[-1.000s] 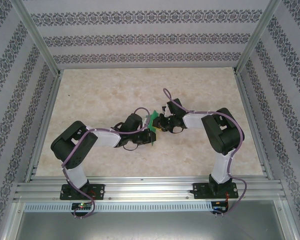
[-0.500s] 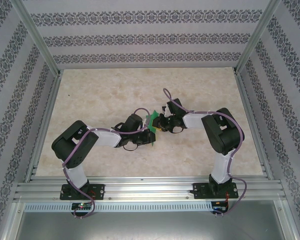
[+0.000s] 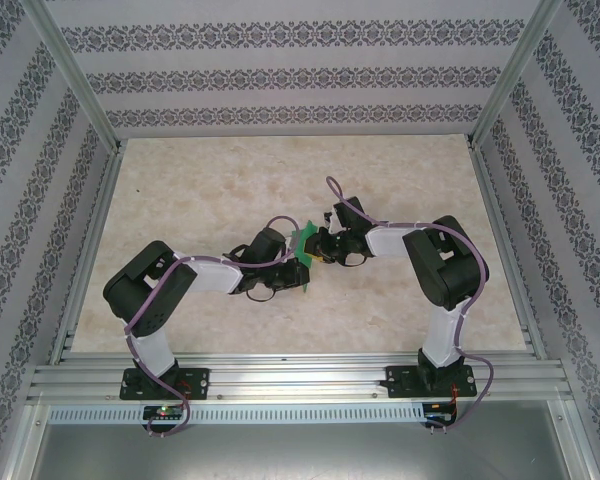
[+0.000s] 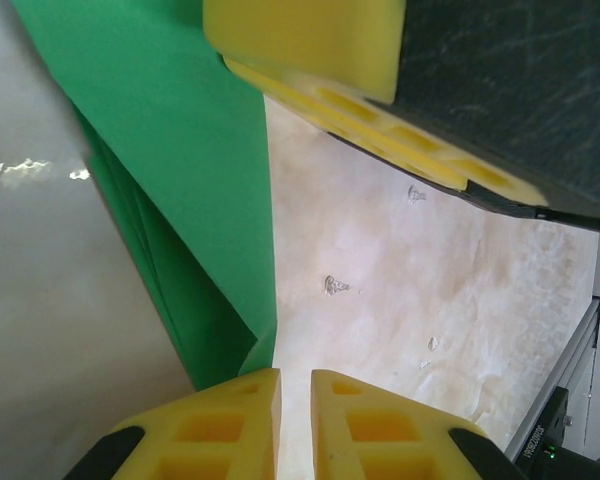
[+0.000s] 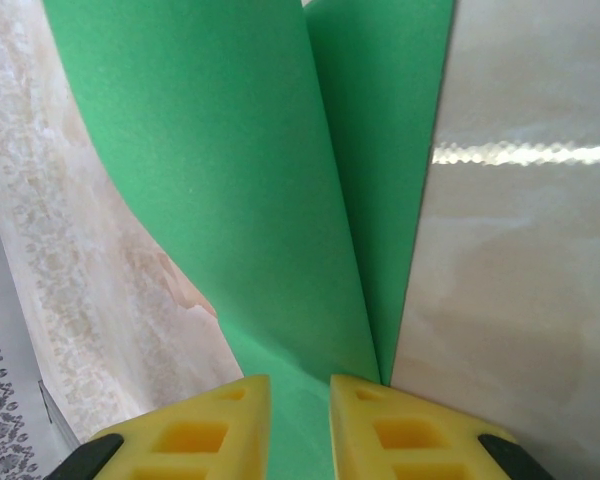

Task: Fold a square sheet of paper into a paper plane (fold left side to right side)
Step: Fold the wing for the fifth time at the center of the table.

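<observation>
In the middle of the pale marbled table (image 3: 210,180) the left arm (image 3: 195,278) and the right arm (image 3: 435,262) met tip to tip; the green sheet of paper (image 3: 305,234) sat right at that meeting point, a small bright patch between the two black wrists.

From the right wrist, the sheet of paper (image 5: 230,180) rose as two smooth panels joined along a crease; the crease ran straight down into the right jaws. Their yellow fingers (image 5: 195,430) stood a little apart, with green in the narrow slit between them; the right jaws were not pinching the sheet.

From the left wrist, the sheet of paper (image 4: 180,150) slanted from the upper left down towards the left jaws, with darker layered edges along its left side. The yellow fingers (image 4: 380,430) of the left jaws stood nearly together, and pale table showed through the thin slit. The sheet's lower end reached the tip of one finger; whether it was pinched there could not be told. At the top of that view, a yellow finger (image 4: 300,35) of the right jaws lay close against the sheet's upper part.
</observation>
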### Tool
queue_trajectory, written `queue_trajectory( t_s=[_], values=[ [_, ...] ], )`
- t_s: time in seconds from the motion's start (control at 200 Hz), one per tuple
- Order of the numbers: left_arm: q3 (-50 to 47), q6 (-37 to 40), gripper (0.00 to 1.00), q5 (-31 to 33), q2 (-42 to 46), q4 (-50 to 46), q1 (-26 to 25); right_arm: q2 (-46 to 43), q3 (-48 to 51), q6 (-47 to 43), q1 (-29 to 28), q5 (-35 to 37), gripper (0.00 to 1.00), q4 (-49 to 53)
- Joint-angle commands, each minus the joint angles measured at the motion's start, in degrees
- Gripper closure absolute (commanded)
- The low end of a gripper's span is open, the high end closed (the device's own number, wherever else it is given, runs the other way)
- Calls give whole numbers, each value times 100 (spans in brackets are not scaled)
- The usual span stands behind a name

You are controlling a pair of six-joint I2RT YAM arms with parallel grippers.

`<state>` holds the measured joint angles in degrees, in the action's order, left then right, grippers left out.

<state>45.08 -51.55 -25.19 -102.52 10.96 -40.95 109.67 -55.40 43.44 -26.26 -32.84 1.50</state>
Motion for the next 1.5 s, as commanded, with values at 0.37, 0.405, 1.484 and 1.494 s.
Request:
queue_trajectory(
  t_s=[0.37,0.405,1.484,1.494],
  values=[
    [352,105,83,-203,-399,-662,-1,207,97,-107,-28,410,75,542],
    [350,110,83,-210,-408,-728,-1,181,98,-114,-28,416,75,544],
    [288,99,88,-140,-494,-1283,-1,-675,171,85,-266,67,86,441],
    [288,94,88,-141,-492,-1292,-1,-657,161,86,-272,67,86,438]
  ],
)
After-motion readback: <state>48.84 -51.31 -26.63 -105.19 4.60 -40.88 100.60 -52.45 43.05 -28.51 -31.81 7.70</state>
